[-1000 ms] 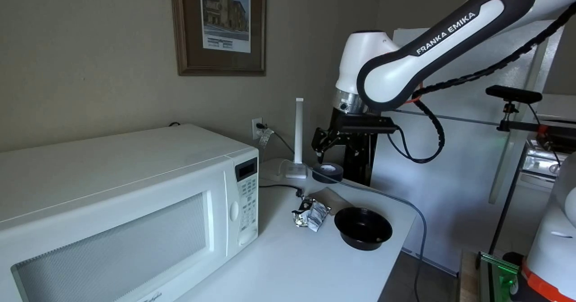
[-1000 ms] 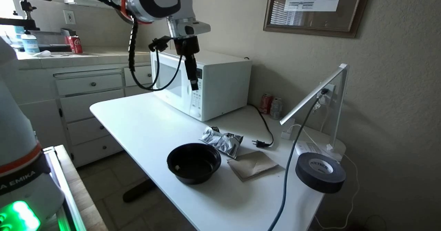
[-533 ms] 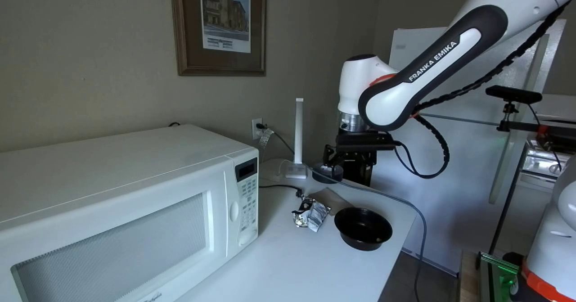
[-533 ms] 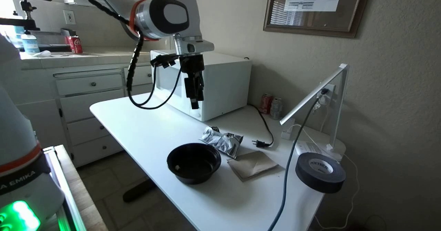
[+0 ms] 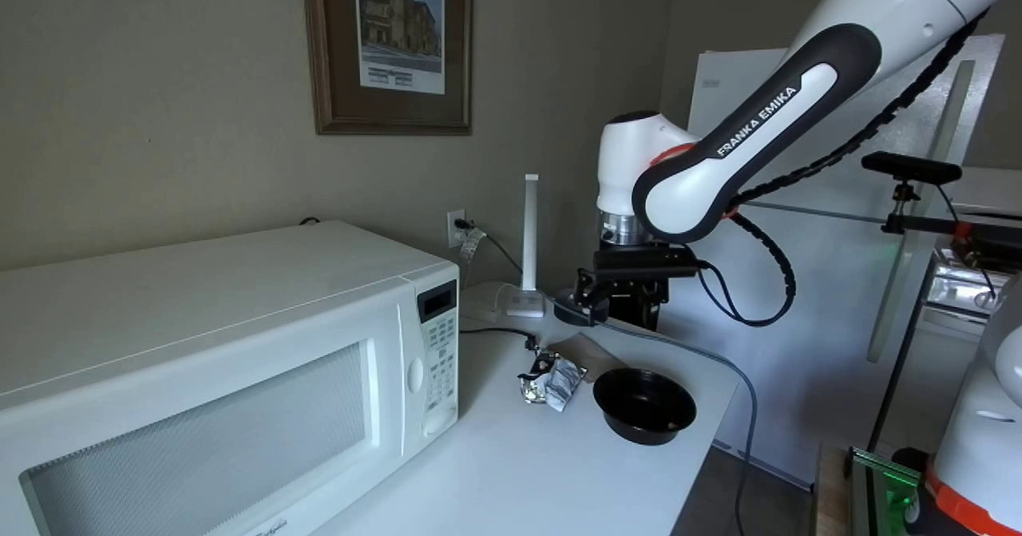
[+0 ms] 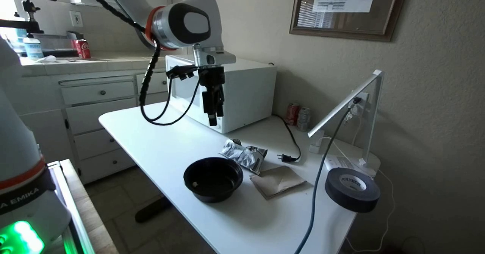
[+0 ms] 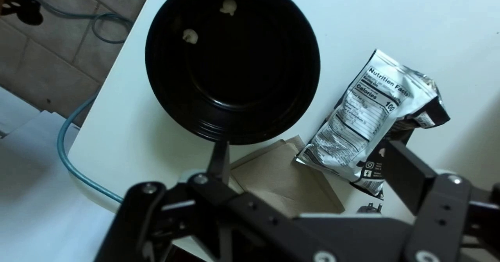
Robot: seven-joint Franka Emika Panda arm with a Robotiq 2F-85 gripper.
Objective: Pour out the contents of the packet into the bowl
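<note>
The packet (image 7: 357,121) is a crumpled silver-white and black wrapper lying on the white table. It also shows in both exterior views (image 5: 555,380) (image 6: 244,155). The glossy black bowl (image 7: 234,74) stands upright beside it and shows in both exterior views (image 5: 644,400) (image 6: 213,180). Two small pale pieces (image 7: 229,6) lie in the bowl. My gripper (image 7: 314,158) is open and empty, pointing down above the table. In the wrist view its fingers stand apart, with the packet's lower end between them in the picture. In an exterior view the gripper (image 6: 213,119) hangs above the packet, not touching it.
A folded brown napkin (image 6: 278,182) lies by the packet. A black plug and cord (image 6: 290,157), a white lamp (image 6: 367,121) and a black tape roll (image 6: 352,189) are beyond it. A grey cable (image 6: 316,193) crosses the table. A white microwave (image 5: 239,392) stands alongside.
My gripper has come down toward the table and turned slightly, most of it in the first half second. The packet and the bowl have not moved.
</note>
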